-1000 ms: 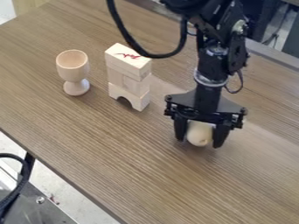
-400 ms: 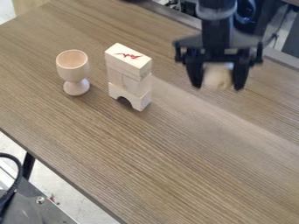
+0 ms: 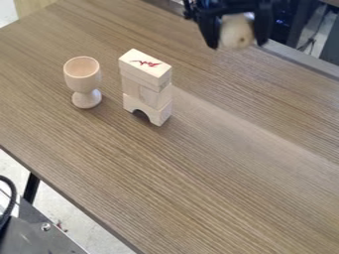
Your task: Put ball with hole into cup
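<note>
Nearest, at the lower left of the view, a grey metal surface (image 3: 36, 216) with a round screw head (image 3: 45, 226) lies below the level of the table, and a black cable (image 3: 9, 198) curves over it. Just beyond stands 1 black table leg (image 3: 31, 188), with pale, speckled floor (image 3: 69, 225) beside it. The brown, wood-grained table (image 3: 198, 188) runs slantwise across most of the view.

Farther in stands an upright stack of pale wooden blocks (image 3: 147, 89). Its bottom piece has an arched notch, and its rectangular top block (image 3: 142, 72) bears a red scribble (image 3: 145, 63). Near the stack, apart from it and to its left in the view, a pale wooden goblet-shaped cup (image 3: 84, 79) stands upright on its round foot, mouth upward.

Farther still, at the top of the view and right of centre, hangs the black 2-finger end effector (image 3: 238, 45). It is holding the pale, round wooden ball (image 3: 234, 31) between its 2 fingers, and 1 small hole shows in the ball's surface. The ball is in the grip, well apart from the cup. A grey rail (image 3: 301, 62) follows the table's far edge, with dark shapes past it.
</note>
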`<state>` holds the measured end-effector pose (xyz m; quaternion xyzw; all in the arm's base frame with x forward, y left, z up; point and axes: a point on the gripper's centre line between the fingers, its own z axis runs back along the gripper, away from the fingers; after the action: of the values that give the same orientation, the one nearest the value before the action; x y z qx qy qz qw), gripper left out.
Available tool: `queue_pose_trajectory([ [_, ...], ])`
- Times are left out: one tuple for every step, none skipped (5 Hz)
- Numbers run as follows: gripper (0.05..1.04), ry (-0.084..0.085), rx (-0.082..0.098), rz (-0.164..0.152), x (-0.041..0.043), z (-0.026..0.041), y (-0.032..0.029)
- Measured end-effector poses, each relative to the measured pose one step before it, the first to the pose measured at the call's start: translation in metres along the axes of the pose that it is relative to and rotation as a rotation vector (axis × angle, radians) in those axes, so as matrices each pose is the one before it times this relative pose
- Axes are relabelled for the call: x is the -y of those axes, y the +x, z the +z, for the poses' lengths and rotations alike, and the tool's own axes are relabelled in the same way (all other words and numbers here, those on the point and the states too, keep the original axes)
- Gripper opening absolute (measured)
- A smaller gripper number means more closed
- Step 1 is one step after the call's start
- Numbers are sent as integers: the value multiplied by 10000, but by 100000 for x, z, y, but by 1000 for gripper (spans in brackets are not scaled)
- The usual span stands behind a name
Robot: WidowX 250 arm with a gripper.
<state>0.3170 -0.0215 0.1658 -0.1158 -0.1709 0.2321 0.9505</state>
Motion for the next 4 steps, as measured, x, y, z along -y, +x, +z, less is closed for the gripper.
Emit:
queue_pose_trajectory([
  [791,209,354,556,-1904,1174,1467],
  [791,148,412,561,-1665,1131,1492],
  [791,-57,79,403,-1532,268,915],
  [791,132,269,443,-1859,577,1325],
])
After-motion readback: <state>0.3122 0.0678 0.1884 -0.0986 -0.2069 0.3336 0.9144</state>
